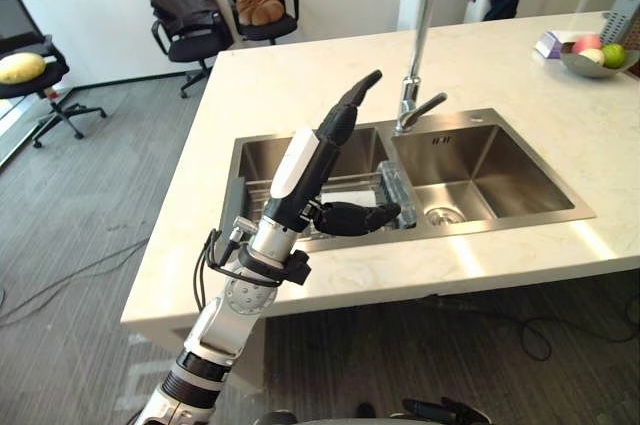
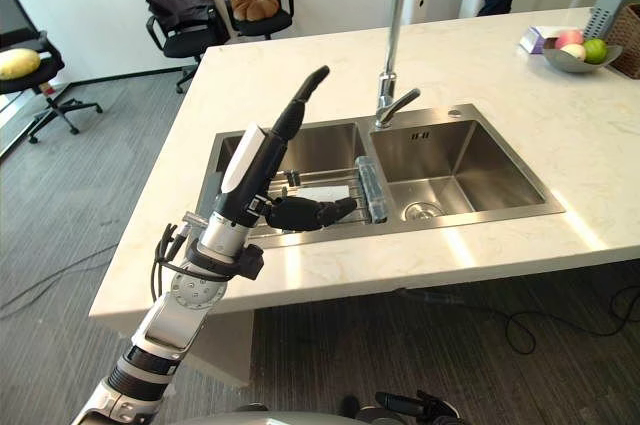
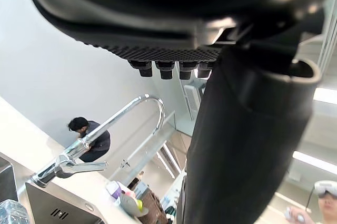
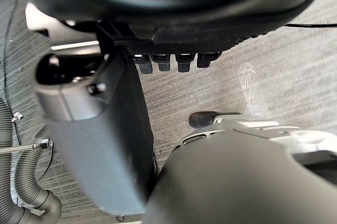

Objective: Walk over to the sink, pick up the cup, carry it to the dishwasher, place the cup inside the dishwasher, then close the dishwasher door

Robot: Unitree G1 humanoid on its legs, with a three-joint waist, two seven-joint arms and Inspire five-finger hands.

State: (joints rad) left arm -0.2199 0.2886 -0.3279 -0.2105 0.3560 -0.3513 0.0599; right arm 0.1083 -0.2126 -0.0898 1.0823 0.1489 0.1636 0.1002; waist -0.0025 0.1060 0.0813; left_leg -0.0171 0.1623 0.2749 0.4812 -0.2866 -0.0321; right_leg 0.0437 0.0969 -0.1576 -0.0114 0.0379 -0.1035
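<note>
The cup lies on its side in the middle of the wire rack in the left basin. It sits away from the divider of the sink. You are at the pickup.

Your left hand hovers over the front rim of the left basin, empty. The thumb is stretched out low over the basin and the fingers point up. Their tips are well clear of the cup.

- Lower the hand and move it across until the cup's body sits between thumb and fingers.
- Take it round the middle, not by an end, so it cannot swing.
- Keep your knuckles clear of the tap's lever and don't hook a rack wire.
- Close gently, then lift straight up past the rim before you turn away.

The cup is white and stands out against the steel. I'd expect it to be light and slick, and lying down it may roll when first touched. I cannot tell whether it is wet.

Your right hand hangs low over the floor, and it is open.
</note>
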